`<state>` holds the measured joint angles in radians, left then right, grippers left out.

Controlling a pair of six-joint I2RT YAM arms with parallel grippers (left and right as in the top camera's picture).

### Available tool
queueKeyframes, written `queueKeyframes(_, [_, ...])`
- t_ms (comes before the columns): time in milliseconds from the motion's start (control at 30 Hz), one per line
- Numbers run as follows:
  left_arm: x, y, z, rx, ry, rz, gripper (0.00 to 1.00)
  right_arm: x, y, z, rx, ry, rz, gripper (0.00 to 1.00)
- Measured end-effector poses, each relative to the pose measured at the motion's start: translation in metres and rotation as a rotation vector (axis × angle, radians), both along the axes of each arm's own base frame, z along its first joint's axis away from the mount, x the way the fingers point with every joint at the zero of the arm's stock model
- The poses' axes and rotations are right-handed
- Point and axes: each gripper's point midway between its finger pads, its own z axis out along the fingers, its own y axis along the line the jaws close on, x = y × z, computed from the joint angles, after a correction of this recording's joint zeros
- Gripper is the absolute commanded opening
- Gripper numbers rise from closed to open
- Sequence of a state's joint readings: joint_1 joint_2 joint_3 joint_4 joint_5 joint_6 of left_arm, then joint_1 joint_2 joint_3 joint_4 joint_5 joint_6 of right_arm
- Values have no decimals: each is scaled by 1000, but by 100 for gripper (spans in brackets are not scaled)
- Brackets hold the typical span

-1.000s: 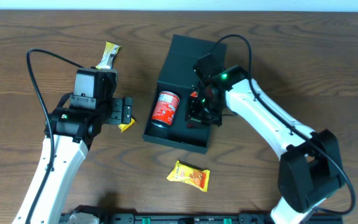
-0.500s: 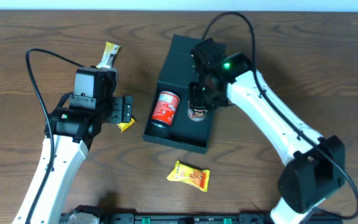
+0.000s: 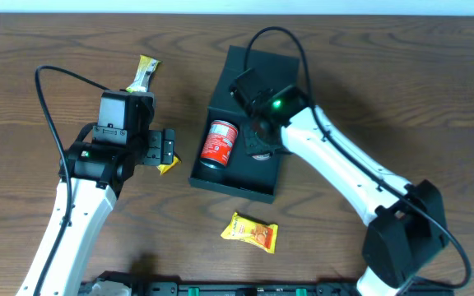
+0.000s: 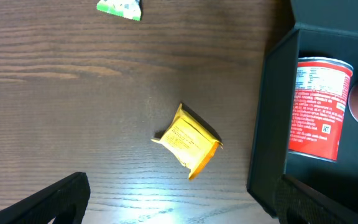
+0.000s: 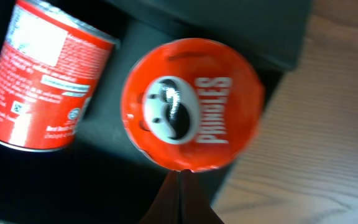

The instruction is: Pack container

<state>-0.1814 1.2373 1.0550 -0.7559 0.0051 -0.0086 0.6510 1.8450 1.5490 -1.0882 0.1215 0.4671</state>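
Lifted off the Pringles can, our right hand hovers over the container, fingers together; our left hand stands spread wide beside it.

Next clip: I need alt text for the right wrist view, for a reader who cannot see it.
A red Pringles can, lid facing the camera, sits inside the dark container, beside a second red can lying on its side. The right pincer, shut and empty, shows at the bottom edge; wooden table at right.
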Motion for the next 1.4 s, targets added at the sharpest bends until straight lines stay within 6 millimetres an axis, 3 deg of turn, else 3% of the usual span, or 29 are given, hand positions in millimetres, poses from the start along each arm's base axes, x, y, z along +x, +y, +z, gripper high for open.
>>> queueKeyframes(867, [-1, 1, 0, -2, 4, 15, 96, 10, 4, -15, -16, -79, -12, 2])
queueKeyframes(1400, [-1, 1, 0, -3, 4, 18, 95, -7, 7, -19, 22, 7, -39, 2])
